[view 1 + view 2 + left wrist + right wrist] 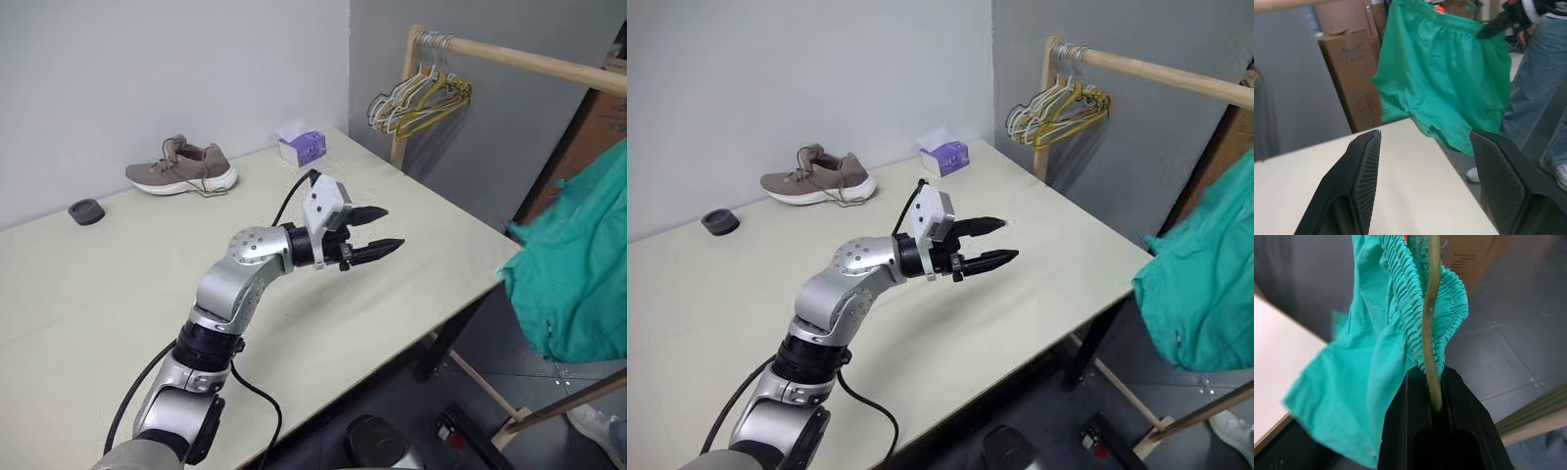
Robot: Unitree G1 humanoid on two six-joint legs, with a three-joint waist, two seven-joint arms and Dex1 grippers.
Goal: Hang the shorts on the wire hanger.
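The teal-green shorts [578,264] hang in the air past the table's right edge. In the right wrist view my right gripper [1432,374] is shut on the thin olive wire hanger [1431,303], and the shorts' gathered waistband [1405,293] bunches around that wire at the fingertips. The left wrist view shows the same gripper [1485,33] as a dark tip at the waistband's top corner. Over the middle of the table, my left gripper [390,228] stands open and empty, pointing level toward the shorts and well short of them.
A wooden clothes rail [529,59] at the back right carries bunched white and yellow hangers [421,98]. On the cream table [98,304] sit a brown shoe [181,166], a purple tissue box [302,147] and a black puck [86,211]. A person in grey trousers [1537,88] stands behind the shorts.
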